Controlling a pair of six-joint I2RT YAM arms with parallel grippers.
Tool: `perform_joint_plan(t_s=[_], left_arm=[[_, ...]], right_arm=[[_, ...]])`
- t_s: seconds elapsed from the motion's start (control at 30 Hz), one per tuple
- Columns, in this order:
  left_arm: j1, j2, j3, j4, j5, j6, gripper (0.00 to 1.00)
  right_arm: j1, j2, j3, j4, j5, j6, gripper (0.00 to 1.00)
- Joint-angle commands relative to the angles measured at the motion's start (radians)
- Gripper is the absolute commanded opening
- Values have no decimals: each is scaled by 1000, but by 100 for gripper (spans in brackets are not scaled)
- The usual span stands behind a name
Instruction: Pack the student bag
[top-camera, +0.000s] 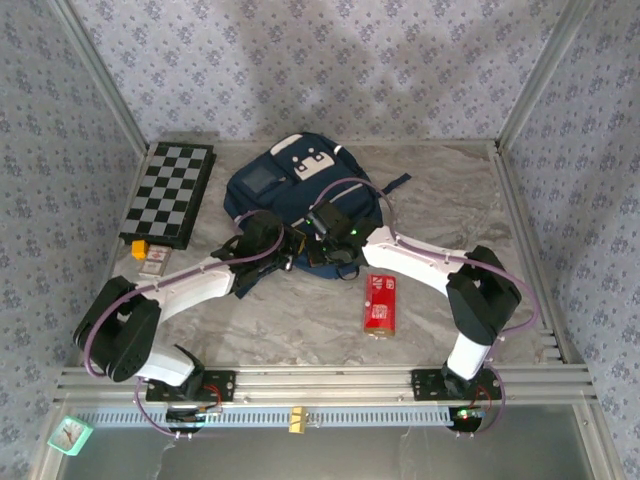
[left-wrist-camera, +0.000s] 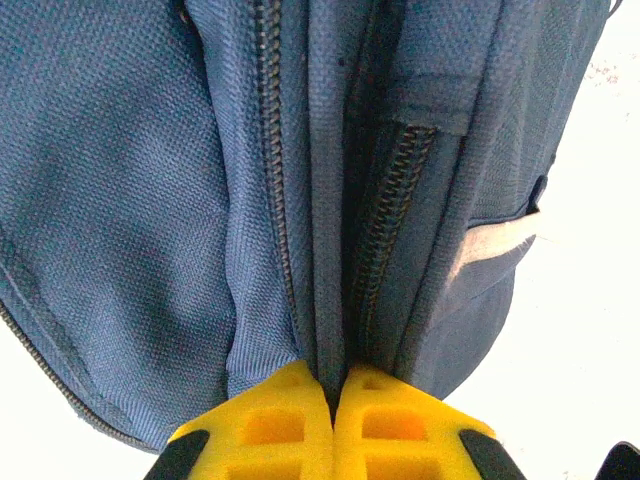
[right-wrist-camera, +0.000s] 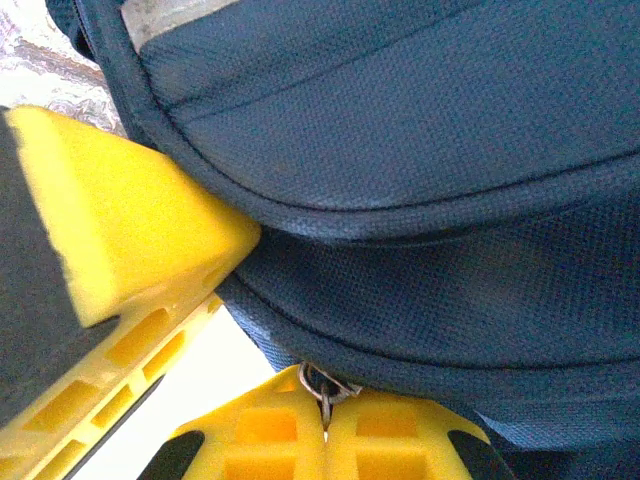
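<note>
The student bag (top-camera: 262, 195) is laid on the table (top-camera: 450, 200). Its fabric seam (left-wrist-camera: 325, 250) is pinched at the near edge by the closed left tool (left-wrist-camera: 333, 385); its zipper pull (right-wrist-camera: 322, 383) is gripped by the right tool (right-wrist-camera: 325, 402).

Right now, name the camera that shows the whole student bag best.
Top external: the student bag shows whole, white patch up. The left wrist view gives close fabric and zipper tracks, a seam pinched by the left gripper; the right wrist view gives piping and a metal ring in the right gripper.
</note>
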Motion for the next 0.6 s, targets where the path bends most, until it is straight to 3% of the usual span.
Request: perform_joint_plan(t_s=[0.0, 0.23, 0.57], left_arm=[[16, -30, 34, -19, -62, 61, 0], [80, -95, 32, -124, -36, 159, 0], [168, -84, 65, -155, 109, 276, 0]], right_arm=[[6, -18, 12, -43, 59, 3, 0], [-21, -122, -55, -121, 83, -38, 0], [-133, -223, -161, -206, 96, -154, 0]])
